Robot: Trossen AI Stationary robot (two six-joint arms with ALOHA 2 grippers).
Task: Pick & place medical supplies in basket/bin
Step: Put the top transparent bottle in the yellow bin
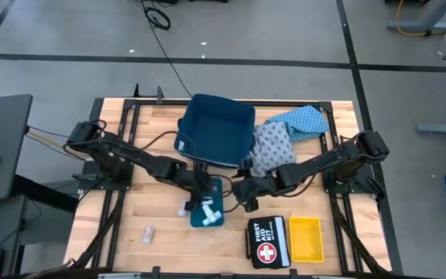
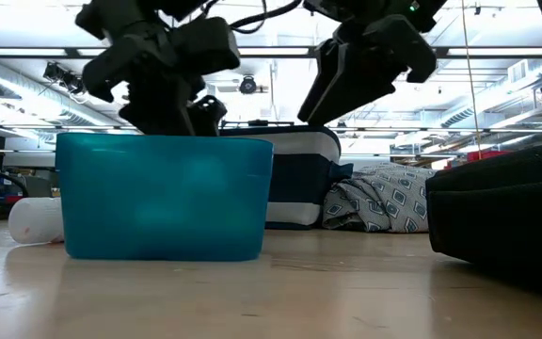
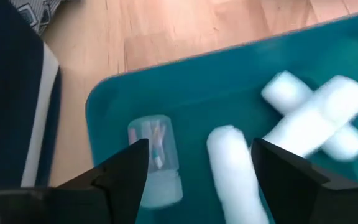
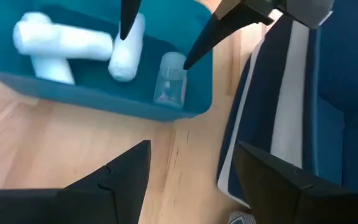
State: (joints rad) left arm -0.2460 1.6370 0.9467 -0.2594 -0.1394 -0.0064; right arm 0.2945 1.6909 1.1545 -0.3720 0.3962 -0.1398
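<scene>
Currently the left hand (image 1: 201, 195) is hovering over the small teal bin (image 1: 217, 220) near the middle of the counter's (image 1: 169, 248) front edge, fingers (image 3: 126, 180) spread wide with nothing between them. Three white rolls (image 3: 319, 121) are lying inside the bin, two crossed and one (image 3: 232, 165) straight under the hand, beside a small clear vial (image 3: 157, 158) against the bin wall. So the step in hand looks like a pick from the bin, judging by the wide, empty hand directly over the contents.

The right hand (image 1: 242, 190) is sitting just beside the bin on its right, also wide and empty, between the bin and the big dark-blue basket (image 1: 215, 128) at the back of the counter.

Supplies not yet binned: one white roll (image 1: 184, 209) is lying on the counter touching the bin's left side, and a tiny pale packet (image 1: 148, 231) is sitting toward the front-left corner. Two patterned cloths, a grey-blue cloth (image 1: 272, 147) and a light-blue cloth (image 1: 300, 122), are piled right of the basket toward the back-right corner. A first aid kit (image 1: 267, 242) and a yellow tray (image 1: 306, 239) are sitting at the front edge.

Next move likely calls for the left hand staying over the bin, reaching down to one of the items inside and lining up fingers across it before closing. Risk: the items are close together, so one finger has little room.
</scene>
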